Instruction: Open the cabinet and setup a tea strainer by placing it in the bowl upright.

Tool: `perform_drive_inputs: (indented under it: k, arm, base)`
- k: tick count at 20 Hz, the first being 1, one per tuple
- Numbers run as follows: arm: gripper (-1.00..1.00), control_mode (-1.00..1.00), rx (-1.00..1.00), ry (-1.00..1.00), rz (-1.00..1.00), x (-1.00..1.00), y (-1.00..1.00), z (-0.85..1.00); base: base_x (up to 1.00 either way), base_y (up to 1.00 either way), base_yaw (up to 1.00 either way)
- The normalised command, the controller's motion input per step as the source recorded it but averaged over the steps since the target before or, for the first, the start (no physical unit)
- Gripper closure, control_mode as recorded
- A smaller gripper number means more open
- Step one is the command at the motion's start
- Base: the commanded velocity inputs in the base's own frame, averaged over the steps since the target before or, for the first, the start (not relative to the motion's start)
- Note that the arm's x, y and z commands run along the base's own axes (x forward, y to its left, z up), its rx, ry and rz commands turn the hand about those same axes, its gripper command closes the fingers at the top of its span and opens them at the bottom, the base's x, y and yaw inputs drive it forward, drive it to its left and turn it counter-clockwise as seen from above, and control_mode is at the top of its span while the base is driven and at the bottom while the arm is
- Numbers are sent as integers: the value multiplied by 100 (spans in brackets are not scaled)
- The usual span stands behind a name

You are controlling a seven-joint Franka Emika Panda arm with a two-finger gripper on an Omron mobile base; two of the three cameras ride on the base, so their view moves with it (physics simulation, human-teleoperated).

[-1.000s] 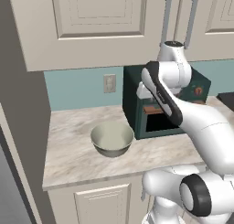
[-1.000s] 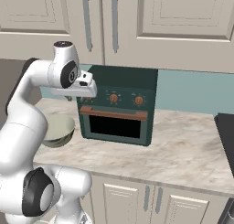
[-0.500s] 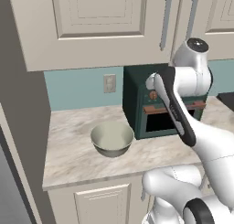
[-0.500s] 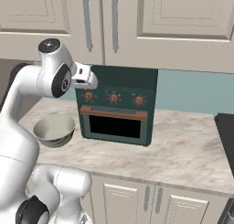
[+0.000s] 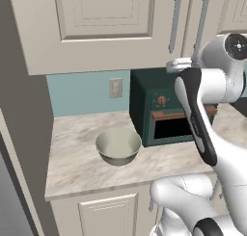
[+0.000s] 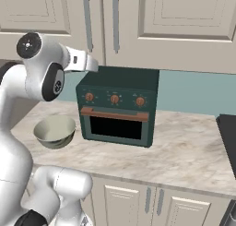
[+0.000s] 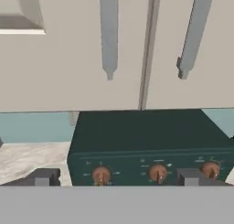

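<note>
Hand view: cabinet point(image 7: 68, 58) handles; base: bowl point(image 5: 118, 146)

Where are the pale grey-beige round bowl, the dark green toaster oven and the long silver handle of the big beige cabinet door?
Pale grey-beige round bowl point(image 5: 118, 146): left base view, inside of its hollow.
Dark green toaster oven point(image 6: 118, 125): right base view, black door window.
Long silver handle point(image 5: 175, 22): left base view, middle of the bar.

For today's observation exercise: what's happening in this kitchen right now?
A white robot arm has its open gripper raised in front of the closed cabinet, near the long handle, holding nothing. The bowl sits empty on the counter beside the green oven. No tea strainer is in sight yet.
</note>
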Motion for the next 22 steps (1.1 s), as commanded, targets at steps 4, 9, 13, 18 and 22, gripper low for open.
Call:
perform_drive_inputs:
  k: [4, 9, 13, 18, 22]
  arm:
    - [-100, -100, 5, -12, -8, -7, 0, 81]
    - [-100, -100, 15, 0, -2, 1, 0, 39]
    - [-100, -100, 8, 0, 1, 19, 0, 43]
    - [-100, -100, -3, 0, 1, 24, 0, 8]
    - [-100, -100, -5, 3, 0, 42, 0, 0]
  base:
    - [0, 0, 0]
    - [0, 0, 0]
    - [0, 0, 0]
    - [0, 0, 0]
    - [0, 0, 0]
